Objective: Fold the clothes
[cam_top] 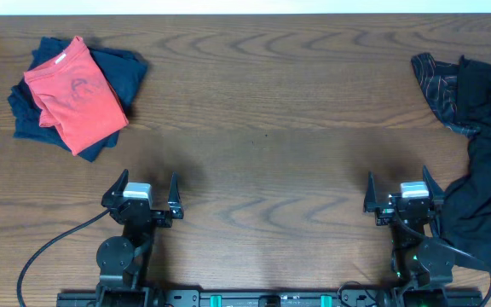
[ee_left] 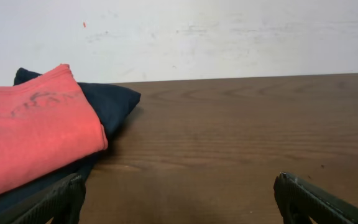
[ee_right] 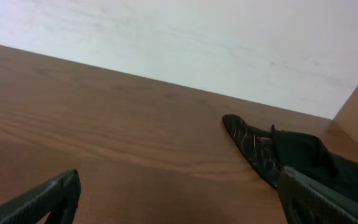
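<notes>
The left gripper (cam_top: 149,182) sits at the near edge of the wooden table (cam_top: 262,102), its two fingers spread wide with nothing between them. The right gripper (cam_top: 399,184) sits level with it on the other side, also spread wide and empty.

Just beside the right gripper, on its outer side, lies a crumpled black garment (cam_top: 484,170). The heap runs from the near right corner away along the table's right edge. It may be more than one piece, as the folds are too dark to separate. At the far end of the heap a dark garment with thin reddish line print (cam_top: 437,85) sticks out toward the table's middle.

Beyond the left gripper, at the far left, a folded coral shirt (cam_top: 75,94) with faint lettering lies on top of a folded navy garment (cam_top: 126,72). A pale wall (ee_left: 229,37) rises behind the table.
</notes>
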Robot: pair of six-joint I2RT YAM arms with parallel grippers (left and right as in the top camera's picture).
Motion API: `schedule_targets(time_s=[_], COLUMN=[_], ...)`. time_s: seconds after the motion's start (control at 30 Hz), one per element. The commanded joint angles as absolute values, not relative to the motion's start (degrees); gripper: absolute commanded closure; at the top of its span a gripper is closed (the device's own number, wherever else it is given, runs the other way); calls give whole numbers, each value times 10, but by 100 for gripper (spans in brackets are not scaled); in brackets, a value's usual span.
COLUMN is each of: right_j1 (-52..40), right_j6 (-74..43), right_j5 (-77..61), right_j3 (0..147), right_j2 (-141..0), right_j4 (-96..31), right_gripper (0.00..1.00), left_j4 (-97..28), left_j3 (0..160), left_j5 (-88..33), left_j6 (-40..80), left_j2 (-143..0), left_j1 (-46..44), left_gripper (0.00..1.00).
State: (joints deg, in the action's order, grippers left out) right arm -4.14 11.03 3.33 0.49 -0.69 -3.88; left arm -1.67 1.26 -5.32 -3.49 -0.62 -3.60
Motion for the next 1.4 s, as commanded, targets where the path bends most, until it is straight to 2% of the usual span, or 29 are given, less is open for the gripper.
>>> schedule_targets(time_s=[0.0, 0.37, 0.6, 0.8, 1.03, 1.27, 1.37], right_j1=[-33, -33, -33, -33, -33, -33, -33], right_j6=[114, 112, -36, -38, -38, -43, -42], right_j5=[30, 29, 23, 28, 77, 112, 83], right_j3=[3, 3, 3, 17, 125, 304, 378], right_j2=[-4, -4, -8, -29, -136, -355, -453], right_j4=[-40, -41, -41, -61, -157, -343, -400], right_gripper=[1, 1, 1, 1, 1, 1, 1], left_j4=[-36, -34, -30, -47, -113, -271, -329], left_j3=[2, 2, 10, 60, 194, 395, 463], left_j5=[-53, -53, -54, -69, -70, -95, -125], left_j6=[-43, -43, 19, 25, 29, 29, 29], left_j2=[-3, -3, -3, -44, -224, -468, -545], left_j1=[-36, -36, -36, -36, -36, -36, -36], left_gripper=[2, 2, 2, 2, 2, 2, 2])
